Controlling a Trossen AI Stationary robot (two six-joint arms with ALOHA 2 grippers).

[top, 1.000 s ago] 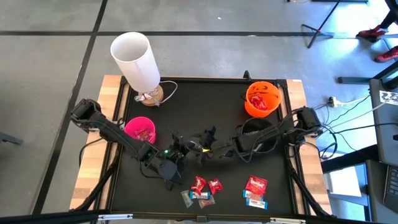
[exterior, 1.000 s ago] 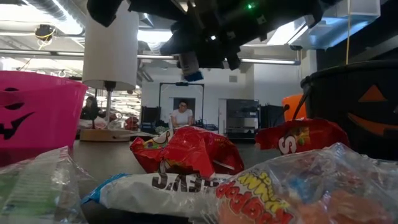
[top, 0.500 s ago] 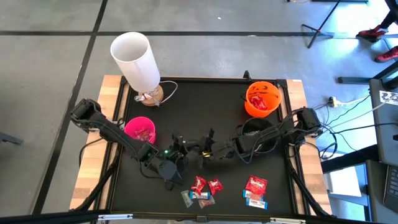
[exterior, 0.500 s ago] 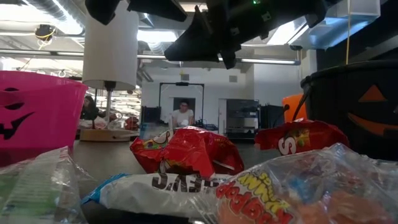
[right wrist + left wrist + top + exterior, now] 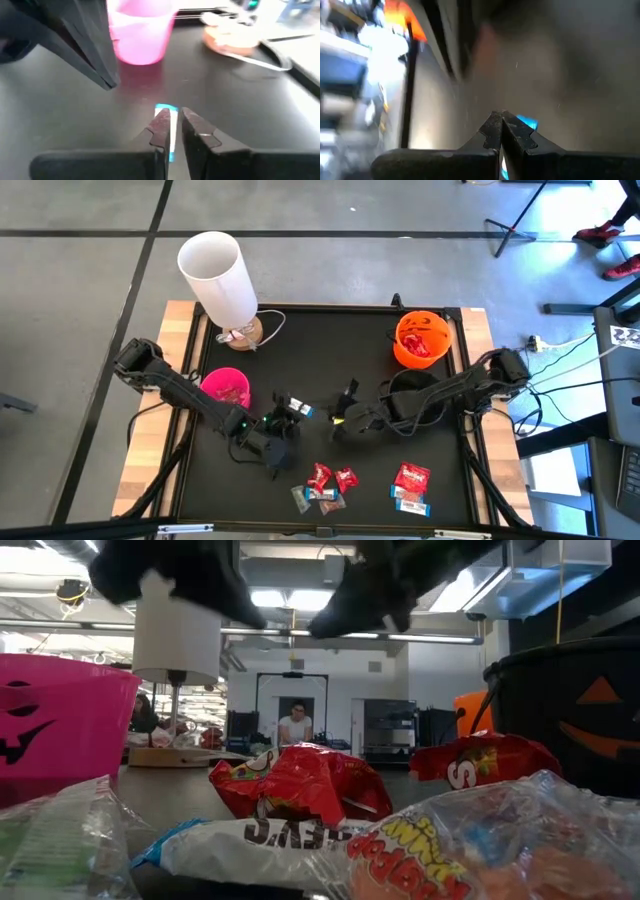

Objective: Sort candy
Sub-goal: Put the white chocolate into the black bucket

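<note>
Grippers parted since earlier; glossy blue-white candy [image 5: 303, 411] lies on the table.

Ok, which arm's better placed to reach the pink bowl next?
Left. Its gripper, empty, is nearer the pink bowl; the right gripper is farther off, toward the table's middle.
</note>
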